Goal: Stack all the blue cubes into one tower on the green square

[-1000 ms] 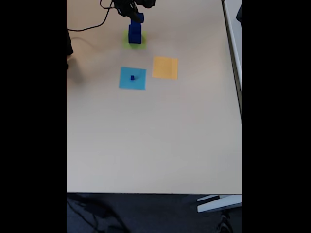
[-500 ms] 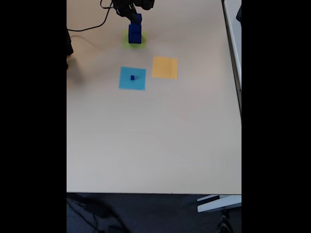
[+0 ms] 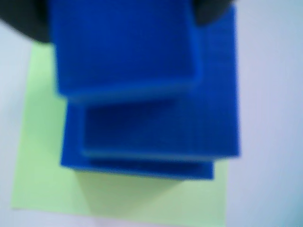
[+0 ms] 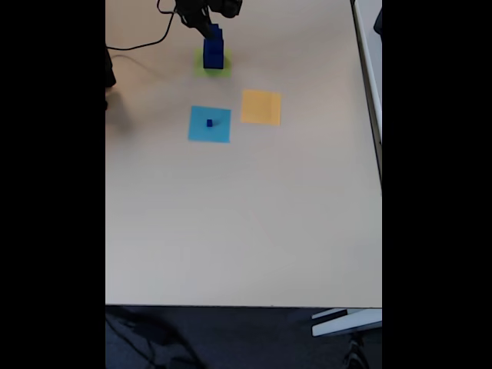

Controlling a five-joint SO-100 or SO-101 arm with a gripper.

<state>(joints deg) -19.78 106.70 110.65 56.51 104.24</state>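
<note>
Gripper (image 4: 209,28) sits at the top of the tower (image 4: 213,52) in the fixed view, dark fingers against the uppermost cube. Can't tell from either view whether it's clamped or loose; wrist view is blurred and the finger tips are just dark blobs at the top corners.

Landmark: green square (image 4: 224,65).
- Tower stands on the green square, three dark-blue cubes deep as seen in the wrist view: top cube (image 3: 123,45) closest to the camera, middle cube (image 3: 161,127) under it, bottom cube (image 3: 142,166) peeking out at the lower edge. Steps are offset, top one shifted left in the wrist view.
- Green square (image 3: 42,165) shows bare to the left of and below the stack in the wrist view.
- Tiny blue cube (image 4: 209,123) is well apart from the green square, nearer the camera, sitting about mid light-blue square (image 4: 200,132).
- Orange-yellow square (image 4: 260,107) is just right of the light-blue one, bare.
- Black cable (image 4: 142,42) runs left from the arm, beside the green square.
</note>
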